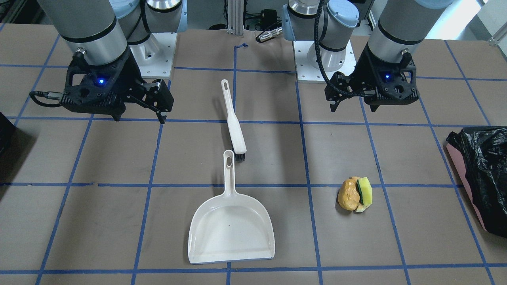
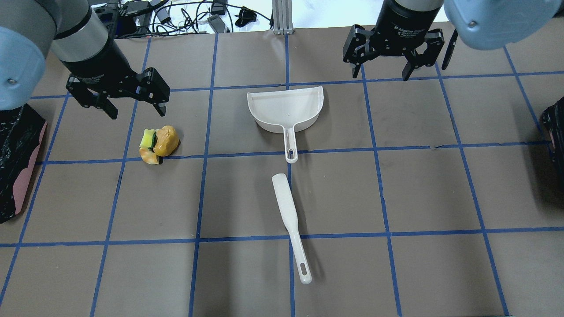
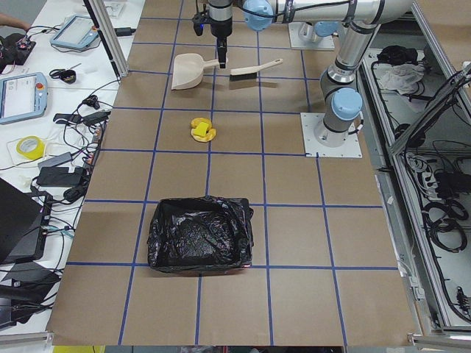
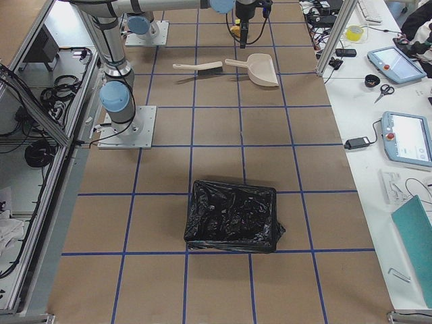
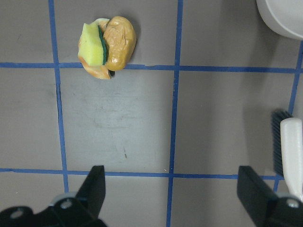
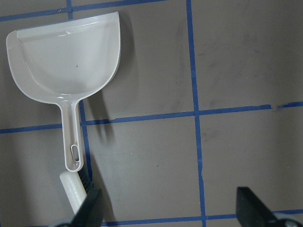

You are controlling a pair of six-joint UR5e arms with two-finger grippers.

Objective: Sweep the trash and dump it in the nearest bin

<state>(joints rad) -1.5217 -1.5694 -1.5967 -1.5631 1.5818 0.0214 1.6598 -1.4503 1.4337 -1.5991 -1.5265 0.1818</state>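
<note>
The trash (image 2: 159,141), a brownish lump with a yellow-green sponge piece, lies on the table's left side; it also shows in the left wrist view (image 5: 106,47) and the front view (image 1: 354,194). The pink-sided bin (image 2: 17,163) with a black bag stands at the left edge, but shows at the right edge in the front view (image 1: 483,174). A white dustpan (image 2: 286,108) and a white brush (image 2: 288,220) lie in the middle. My left gripper (image 2: 136,110) is open and empty, hovering just beyond the trash. My right gripper (image 2: 381,70) is open and empty, beyond and to the right of the dustpan.
A dark container (image 2: 555,132) stands at the table's right edge. Blue tape lines form a grid on the brown table (image 2: 423,193). Cables and a metal post (image 2: 280,17) lie past the far edge. The arm bases (image 1: 158,55) stand at the robot's side.
</note>
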